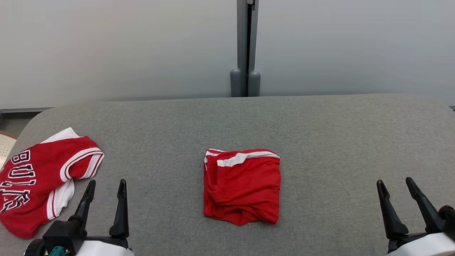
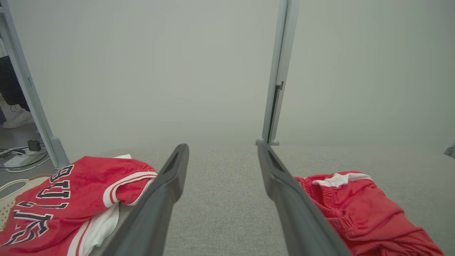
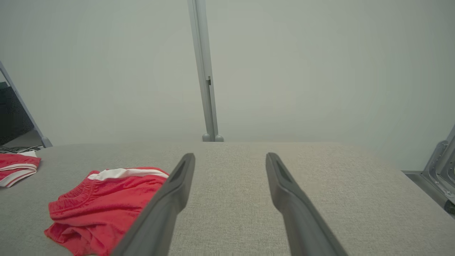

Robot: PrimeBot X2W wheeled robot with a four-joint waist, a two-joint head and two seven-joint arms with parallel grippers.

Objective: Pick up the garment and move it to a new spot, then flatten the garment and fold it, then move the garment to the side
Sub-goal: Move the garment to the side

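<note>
A red garment [image 1: 241,188], a pair of shorts with white trim, lies folded into a rough square at the middle of the grey padded table [image 1: 320,135]. It also shows in the left wrist view [image 2: 355,209] and the right wrist view [image 3: 103,206]. A red and white jersey [image 1: 35,181] with dark lettering lies rumpled at the table's left edge. My left gripper [image 1: 107,182] stands open at the lower left, just right of the jersey, with nothing between its fingers [image 2: 223,146]. At the lower right, my right gripper [image 1: 394,180] is open and empty too, well clear of the shorts [image 3: 230,155].
A grey post [image 1: 246,46] stands against the pale wall behind the table's far edge. A pale woven object [image 1: 5,144] sits off the table's left corner. Cables [image 2: 21,156] lie on the floor to the left. The table's right half is bare grey fabric.
</note>
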